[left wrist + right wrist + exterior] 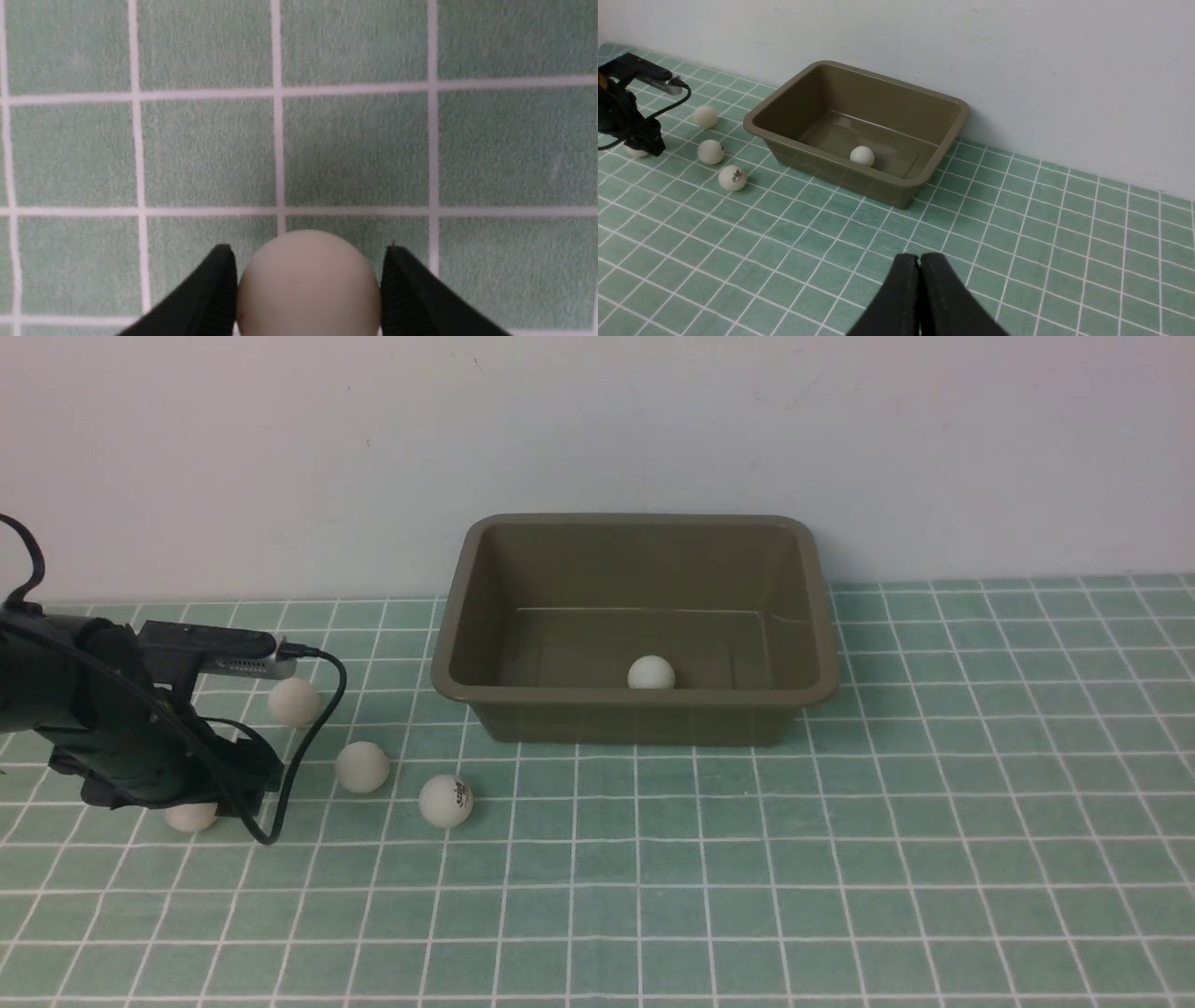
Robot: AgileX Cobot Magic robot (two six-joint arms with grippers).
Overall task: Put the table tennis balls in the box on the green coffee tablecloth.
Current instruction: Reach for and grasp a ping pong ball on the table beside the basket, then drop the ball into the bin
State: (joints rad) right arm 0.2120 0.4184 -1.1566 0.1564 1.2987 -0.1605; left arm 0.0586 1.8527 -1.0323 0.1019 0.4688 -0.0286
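Observation:
The olive-brown box [635, 721] stands on the green coffee tablecloth [747, 877] by the wall, with one table tennis ball [651, 672] inside it. Three more white balls lie on the cloth left of the box: one [294, 700], another [362, 766] and a logo-marked one [445, 801]. At the far left my left gripper [213, 800] is down on the cloth around a further ball [189, 818]. In the left wrist view, both black pads press the sides of this ball [306, 284]. My right gripper [919, 261] hangs shut and empty over the cloth, in front of the box [859, 182].
A pale wall runs right behind the box. The left arm's black cable [313, 737] loops down to the cloth beside the nearest loose balls.

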